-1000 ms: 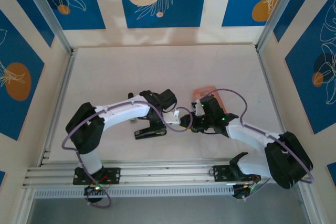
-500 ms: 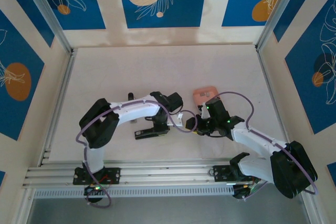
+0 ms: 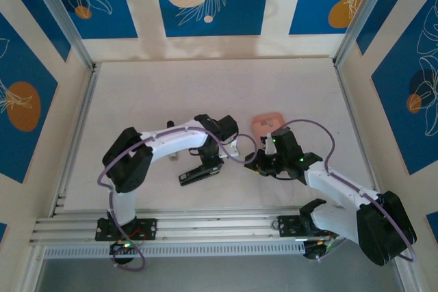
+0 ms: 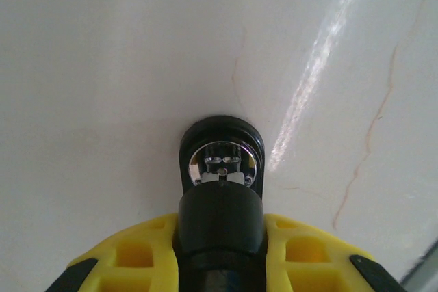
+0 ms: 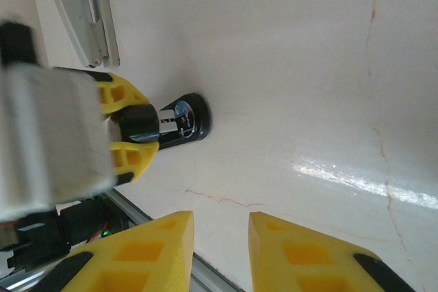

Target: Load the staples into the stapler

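Observation:
The black stapler [image 3: 198, 174] lies low over the table in front of the left arm, and my left gripper [image 3: 211, 162] is shut on it. In the left wrist view the yellow fingers [image 4: 137, 258] clamp the stapler [image 4: 220, 162] on both sides, with its chrome end plate facing toward the camera. My right gripper [image 3: 259, 163] hovers just to the right of it. Its jaws [image 5: 220, 220] are parted over bare table with nothing between them. The right wrist view shows the left gripper [image 5: 130, 135] holding the stapler [image 5: 185, 120]. The staples are too small to make out on the salmon-pink tray [image 3: 265, 122].
The right arm's cable [image 3: 311, 128] loops over the tray's right side. A metal rail [image 3: 205, 227] runs along the near edge by the arm bases. A grey tool with a black end shows at the upper left of the right wrist view.
The left arm has folded inward and shifted the stapler slightly right, tilting it a little. The right arm has drawn its gripper a bit right. Both grips are unchanged.

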